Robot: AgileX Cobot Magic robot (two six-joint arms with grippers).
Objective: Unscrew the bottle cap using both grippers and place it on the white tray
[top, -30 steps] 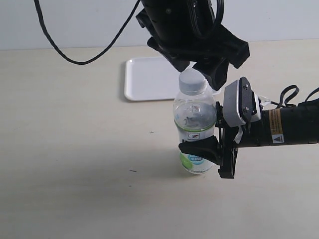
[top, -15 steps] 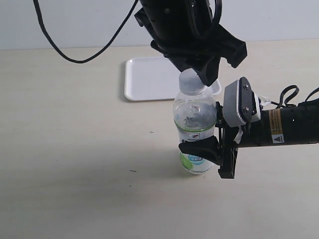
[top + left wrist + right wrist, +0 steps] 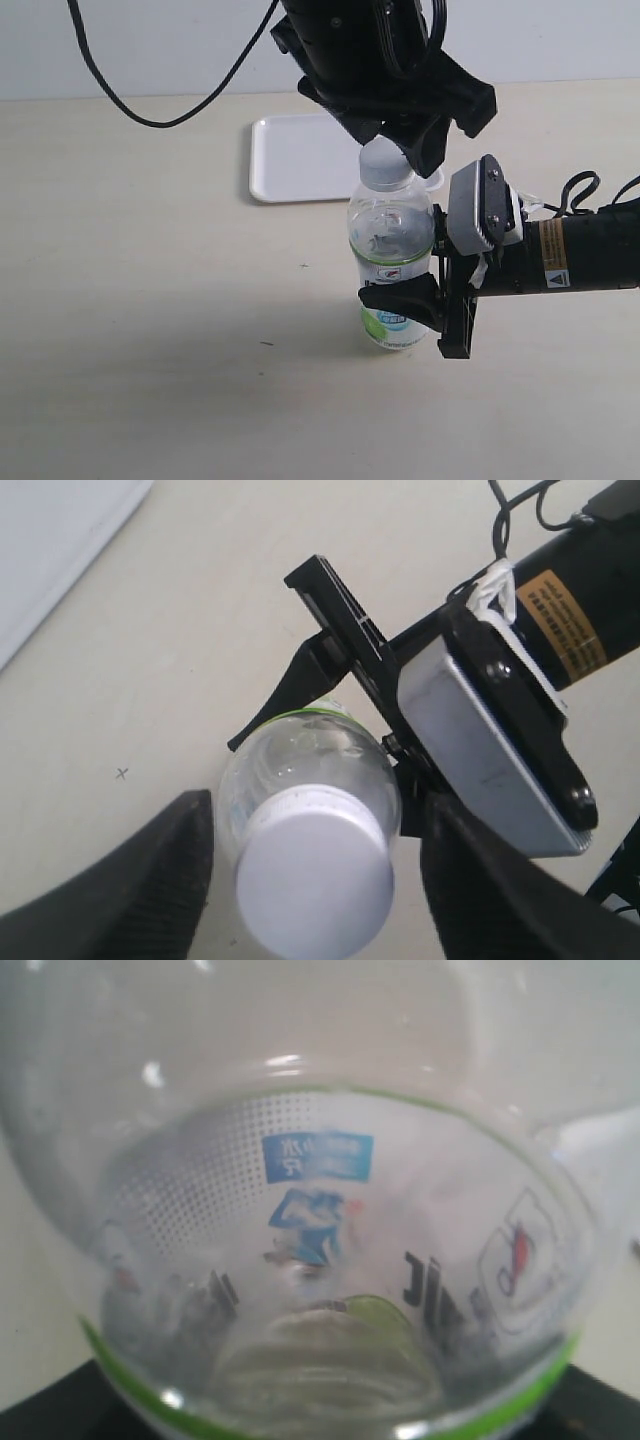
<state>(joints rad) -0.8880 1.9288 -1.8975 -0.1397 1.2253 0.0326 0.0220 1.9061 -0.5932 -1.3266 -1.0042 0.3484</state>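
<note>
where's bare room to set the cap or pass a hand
Bare: the left half of the white tray, clear of the left gripper over its right end; the table between the bottle and the black cable. Crowded: right of the bottle, where the right gripper clamps it, and above, where the left gripper straddles the bottle cap.

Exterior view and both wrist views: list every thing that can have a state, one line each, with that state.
bottle: upright on the table, gripped around its label.
bottle cap: on the bottle's neck, not yet removed.
left gripper: open, fingers either side of the cap with gaps showing.
right gripper: shut on the bottle's lower body.
white tray: flat on the table behind the bottle, no cap on it.
</note>
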